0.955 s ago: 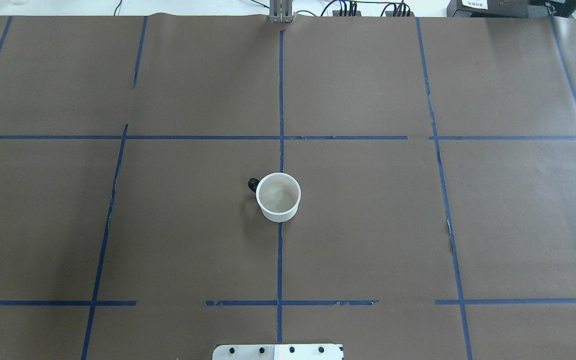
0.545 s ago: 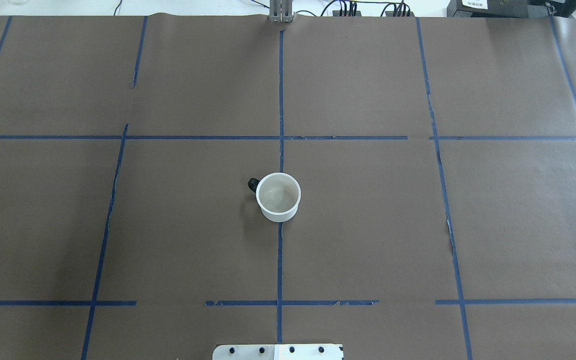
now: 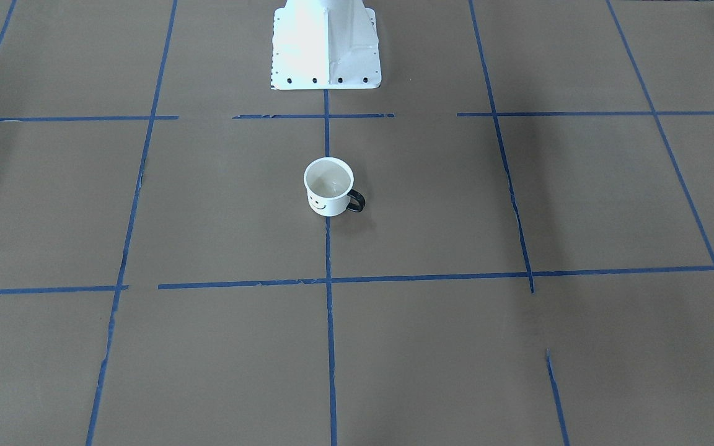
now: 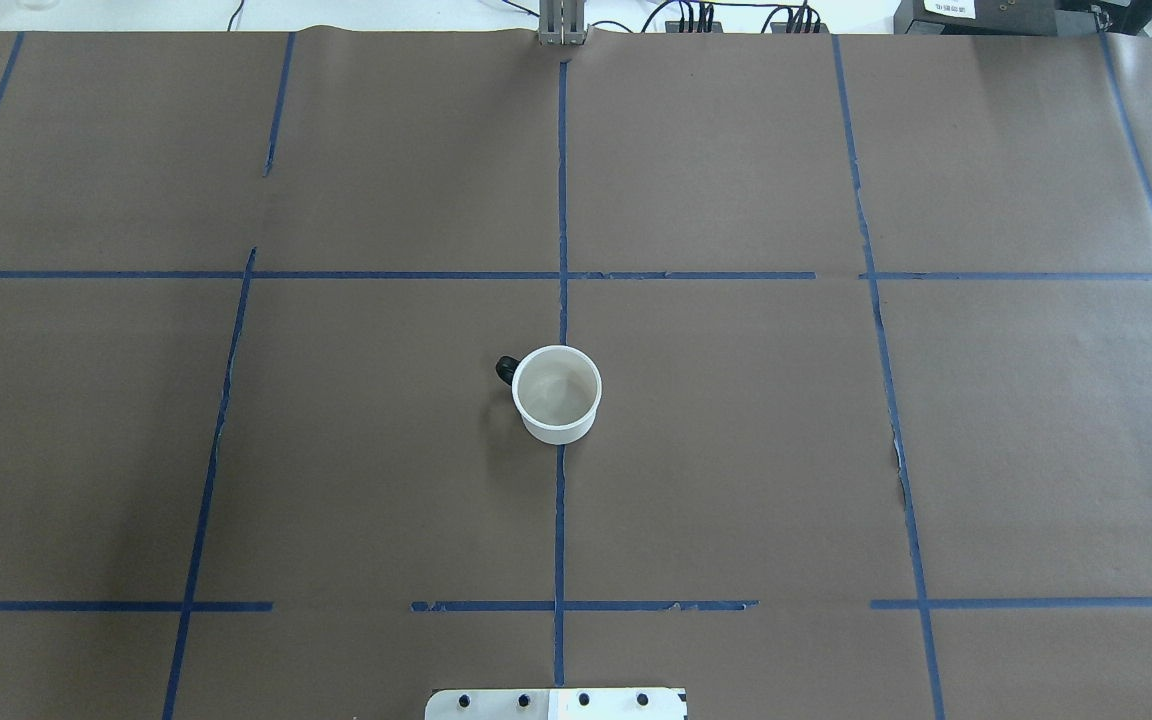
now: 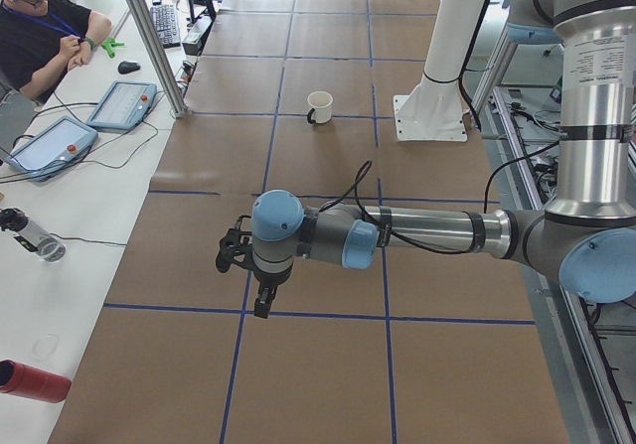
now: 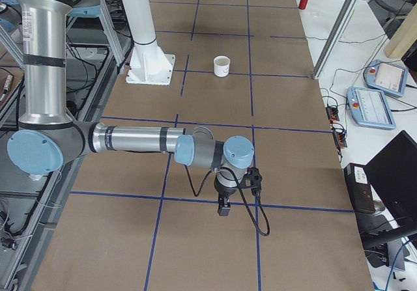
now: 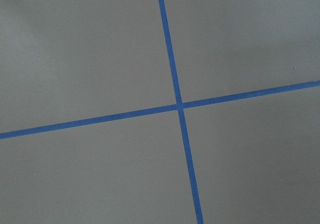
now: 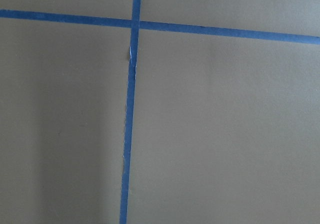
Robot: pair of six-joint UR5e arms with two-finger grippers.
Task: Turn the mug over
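The white mug stands upright, mouth up, near the middle of the brown table on a blue tape line. Its black handle points to the overhead view's left. In the front-facing view the mug shows its smiley face. It also shows far off in both side views. My left gripper hangs pointing down over the table's left end, far from the mug. My right gripper hangs the same way over the right end. I cannot tell whether either is open or shut.
The robot's white base plate sits at the near table edge. Blue tape lines grid the brown paper. An operator, tablets and a red bottle are on the side bench beyond the table's far edge.
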